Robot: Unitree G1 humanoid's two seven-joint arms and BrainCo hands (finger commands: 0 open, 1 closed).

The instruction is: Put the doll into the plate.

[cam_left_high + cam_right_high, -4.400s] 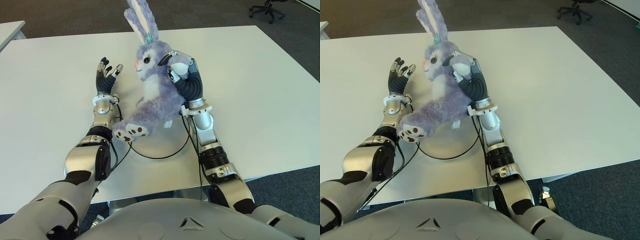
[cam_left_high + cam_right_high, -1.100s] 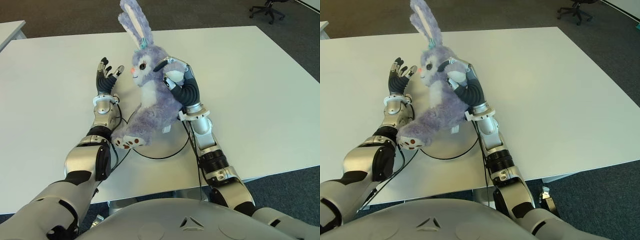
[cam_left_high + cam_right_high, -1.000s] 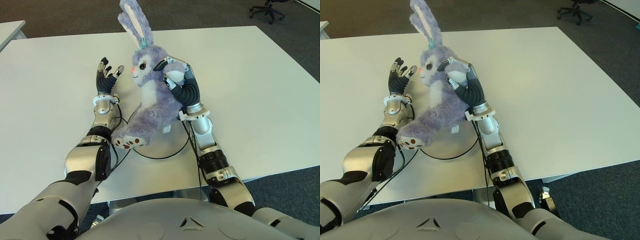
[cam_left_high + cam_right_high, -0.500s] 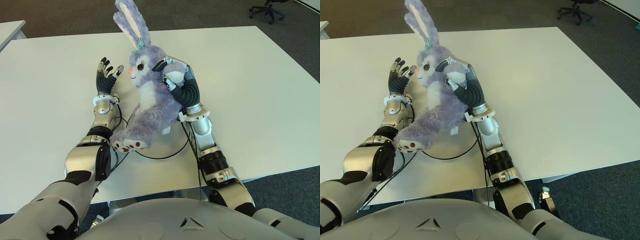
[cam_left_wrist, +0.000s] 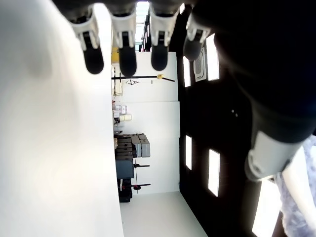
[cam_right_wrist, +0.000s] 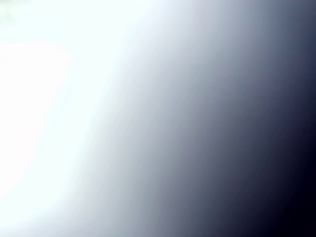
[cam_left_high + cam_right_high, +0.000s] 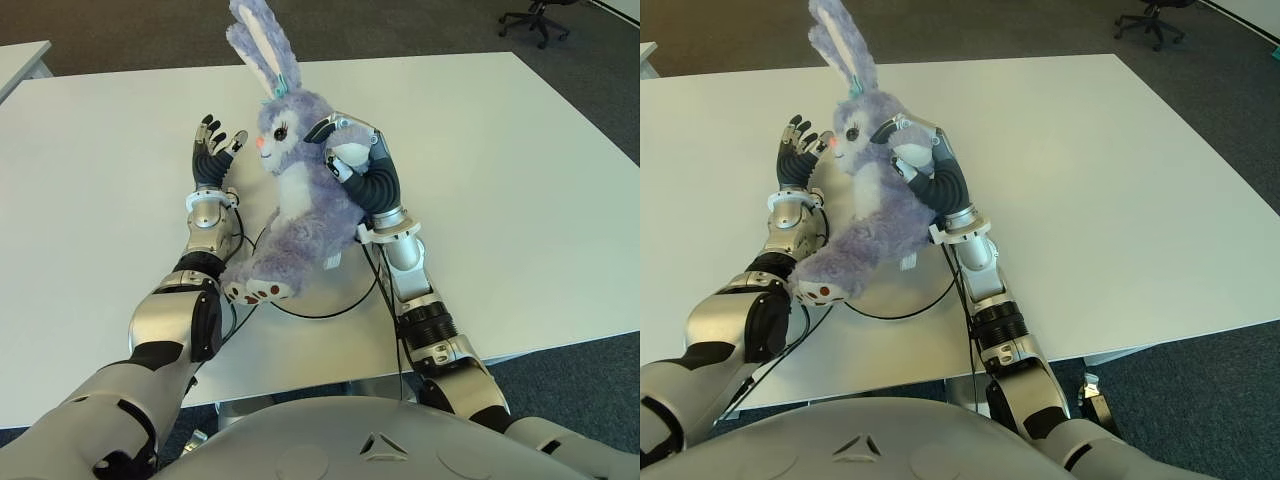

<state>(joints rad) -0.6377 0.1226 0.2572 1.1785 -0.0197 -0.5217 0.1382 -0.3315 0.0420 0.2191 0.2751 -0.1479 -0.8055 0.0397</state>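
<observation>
A purple plush rabbit doll [image 7: 300, 190] with long ears and a white belly is held up above the white table [image 7: 520, 170]. My right hand [image 7: 352, 158] is shut on its upper body, fingers wrapped behind the head and over one arm. The doll's feet [image 7: 250, 290] hang low near my left forearm. My left hand [image 7: 214, 150] stands just left of the doll's face, palm sideways with fingers spread, holding nothing. No plate shows in any view. The right wrist view shows only a bright blur.
A black cable [image 7: 320, 305] loops on the table under the doll. An office chair [image 7: 535, 18] stands on the dark floor beyond the table's far right corner. Another table's edge [image 7: 20, 60] shows at the far left.
My right hand has carried the doll slightly left and tilted it, so its face now sits closer to my left hand's fingers. The left hand has not moved.
</observation>
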